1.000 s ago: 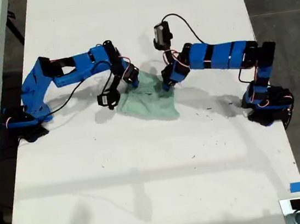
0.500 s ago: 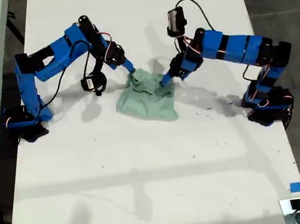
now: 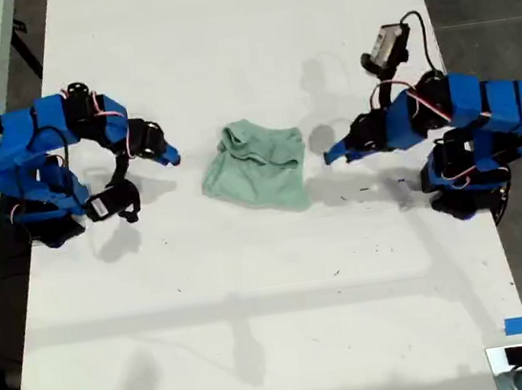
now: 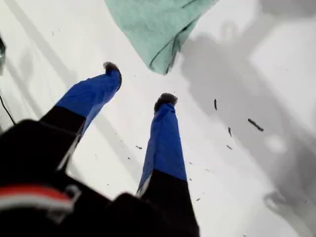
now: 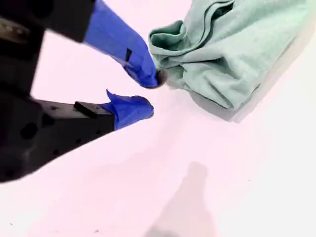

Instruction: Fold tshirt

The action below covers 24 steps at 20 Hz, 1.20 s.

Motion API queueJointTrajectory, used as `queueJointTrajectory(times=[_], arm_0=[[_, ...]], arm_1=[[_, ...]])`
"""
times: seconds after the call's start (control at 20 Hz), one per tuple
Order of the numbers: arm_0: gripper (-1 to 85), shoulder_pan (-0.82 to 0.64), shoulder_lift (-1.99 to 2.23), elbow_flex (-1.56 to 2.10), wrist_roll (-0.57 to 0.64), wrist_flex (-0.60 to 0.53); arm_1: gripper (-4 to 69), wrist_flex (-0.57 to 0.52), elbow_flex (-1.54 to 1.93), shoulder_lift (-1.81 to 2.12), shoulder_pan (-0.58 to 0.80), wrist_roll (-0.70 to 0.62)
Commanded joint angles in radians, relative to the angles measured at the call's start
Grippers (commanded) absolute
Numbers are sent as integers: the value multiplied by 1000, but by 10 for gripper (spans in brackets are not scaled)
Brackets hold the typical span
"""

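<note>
Exterior view: half a second ago both grippers were on the far edge of the tshirt (image 3: 255,167), one at each end of it. Now both have let go and drawn back toward their bases. My first gripper (image 3: 333,155) hangs just off the tshirt on the exterior view's right. My second gripper (image 3: 169,156) is a little farther off on that view's left. The tshirt itself has hardly shifted. It lies alone as a rumpled, folded bundle in the middle of the white table (image 3: 256,301), with its far edge bunched into thick creases and its near edge flatter. In the first wrist view my first gripper (image 4: 139,84) has its jaws well apart with only bare table between them, and one corner of the tshirt (image 4: 158,29) lies just beyond the tips. The rest of the cloth there is cut off by the frame. In the second wrist view my second gripper (image 5: 148,94) has its jaws a small way apart and empty. The creased edge of the tshirt (image 5: 232,54) sits close to the upper tip, and I cannot tell whether that tip brushes the cloth. Neck and sleeves cannot be picked out in the bundle in any view. The second arm's elbow runs off the exterior view's left edge, and the first arm's reaches its right edge.
</note>
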Motion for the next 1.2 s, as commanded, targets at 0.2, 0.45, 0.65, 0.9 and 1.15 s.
queueJointTrajectory(times=[0.2,0.45,0.65,0.9,1.15], arm_0=[[1,74,614,701,-213,-77],[14,-52,1086,861,-101,301],[55,-152,1085,859,-100,302],[55,-192,1085,859,-100,302],[55,-189,1085,859,-100,302]], arm_1=[[102,-195,572,474,-152,279],[95,-98,755,853,-160,322],[97,-94,753,865,-75,-235],[83,-80,747,867,-77,-302],[81,-80,747,867,-77,-302]])
